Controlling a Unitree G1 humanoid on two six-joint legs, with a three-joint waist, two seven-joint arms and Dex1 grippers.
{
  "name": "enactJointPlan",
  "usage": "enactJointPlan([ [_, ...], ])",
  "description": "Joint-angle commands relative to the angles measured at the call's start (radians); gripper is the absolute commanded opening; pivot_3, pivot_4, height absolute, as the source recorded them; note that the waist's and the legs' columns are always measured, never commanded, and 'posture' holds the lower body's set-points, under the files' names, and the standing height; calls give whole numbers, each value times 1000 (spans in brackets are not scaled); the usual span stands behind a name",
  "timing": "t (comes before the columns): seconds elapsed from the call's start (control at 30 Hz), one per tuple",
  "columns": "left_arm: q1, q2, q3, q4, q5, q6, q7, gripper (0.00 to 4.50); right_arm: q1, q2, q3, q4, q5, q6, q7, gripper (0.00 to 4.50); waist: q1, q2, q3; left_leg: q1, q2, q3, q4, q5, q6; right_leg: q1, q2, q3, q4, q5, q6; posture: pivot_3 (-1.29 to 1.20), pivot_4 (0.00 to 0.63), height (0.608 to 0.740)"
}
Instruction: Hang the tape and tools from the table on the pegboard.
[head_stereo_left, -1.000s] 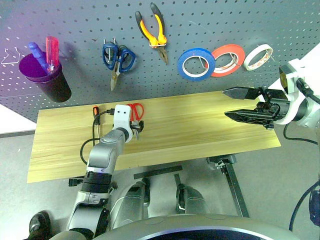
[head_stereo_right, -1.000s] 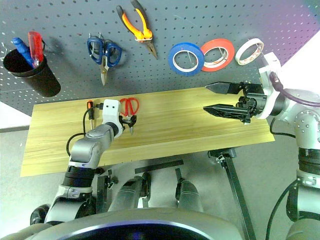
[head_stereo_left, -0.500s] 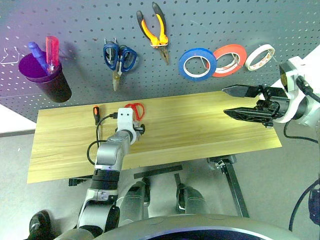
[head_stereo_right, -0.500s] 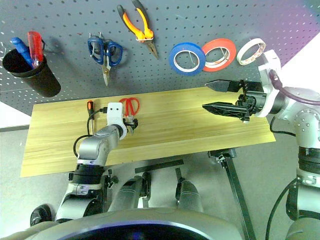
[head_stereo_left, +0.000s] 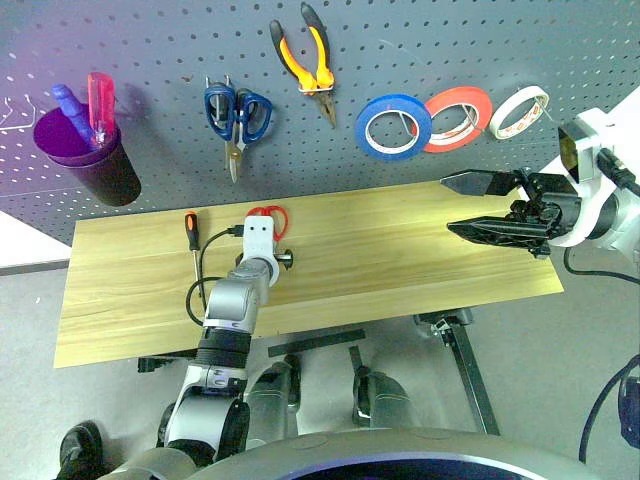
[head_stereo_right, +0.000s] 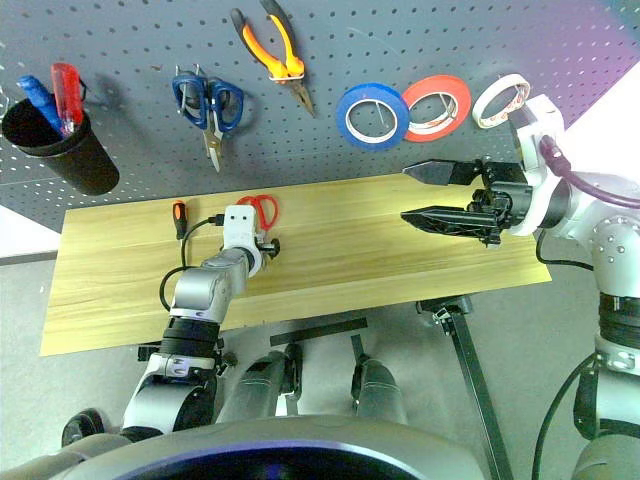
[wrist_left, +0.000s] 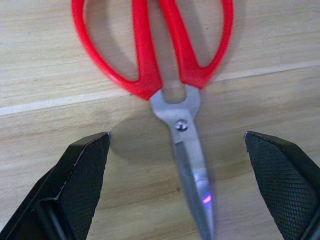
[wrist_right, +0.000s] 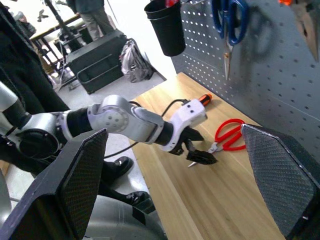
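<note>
Red-handled scissors (wrist_left: 170, 75) lie flat on the light wooden table (head_stereo_left: 400, 250), handles toward the pegboard (head_stereo_left: 150, 60). My left gripper (wrist_left: 176, 136) is open just above the tabletop, one finger on each side of the blades near the pivot, not touching them. A thin screwdriver (head_stereo_left: 192, 235) with a black-and-orange handle lies left of the scissors. The blue tape (head_stereo_left: 393, 127) and the orange-and-yellow pliers (head_stereo_left: 310, 60) hang on the pegboard. My right gripper (head_stereo_left: 449, 204) is open and empty, held level above the table's right end and pointing left.
Blue-handled scissors (head_stereo_left: 237, 115), a red-orange roll (head_stereo_left: 455, 118) and a white roll (head_stereo_left: 518, 112) also hang on the board. A dark cup (head_stereo_left: 85, 160) with blue and red handles hangs at its left. A person (wrist_right: 95, 10) stands beyond the table's left end.
My left arm has turned a little and moved lower, bringing the open gripper over the scissors' blades. The right gripper has stayed where it was.
</note>
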Motion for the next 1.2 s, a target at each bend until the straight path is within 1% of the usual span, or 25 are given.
enactJointPlan([
  [0.03,-22,-10,12,50,-2,-21,1,4500,-11,-25,-64,-40,42,5,0,4468,0,0,0,0,0,0,0,0,0,0,0,0,0,0,0,-203,362,740],
  [0.17,-38,-17,4,74,3,-31,-2,4500,-9,-22,-76,-40,67,27,-12,4468,-3,1,0,0,0,0,0,0,0,0,0,0,0,0,0,-211,364,740],
  [0.27,-40,-18,-5,77,5,-34,-9,4500,12,-20,-67,-47,29,-15,-11,4468,-9,1,1,0,0,0,0,0,1,0,-1,0,0,0,0,-216,367,740],
  [0.47,-40,-19,3,91,2,-35,-11,4500,26,-23,-62,-49,12,-45,-4,4468,-21,2,2,0,0,0,0,-1,1,0,-1,0,0,0,0,-219,367,740],
  [0.57,-39,-28,13,101,2,-27,-1,3886,23,-21,-55,-42,7,-38,-12,4500,-21,3,2,0,0,0,0,-1,1,0,-1,0,0,0,0,-221,369,740],
  [0.7,-33,-36,23,104,16,3,28,2591,24,-24,-55,-44,4,-33,-9,4500,-20,3,2,0,0,0,0,-1,1,0,-1,0,-1,0,0,-221,371,740],
  [0.77,-30,-36,19,109,32,3,46,2027,28,-27,-56,-43,0,-34,-9,4500,-21,3,2,0,0,0,0,-1,2,0,-1,0,-1,0,0,-221,372,740],
  [0.87,-32,-37,24,112,41,2,65,1014,32,-34,-54,-43,-5,-34,-3,4500,-21,4,2,0,0,0,0,-1,2,0,-1,0,-1,0,0,-220,371,740],
  [0.93,-31,-37,23,109,51,7,78,533,30,-32,-57,-42,-4,-35,-7,4500,-21,4,2,0,0,0,0,-1,2,0,-1,0,-1,0,0,-220,372,740],
  [0.97,-31,-36,23,110,54,6,83,349,30,-32,-57,-41,-5,-35,-7,4500,-21,4,2,0,0,0,0,-1,1,0,-1,0,-1,0,0,-218,373,740],
  [1.2,-24,-35,12,97,70,4,86,350,30,-22,-44,-38,-21,-42,-4,4500,-22,4,3,0,0,0,0,-1,1,0,-1,0,-1,0,0,-209,378,740],
])
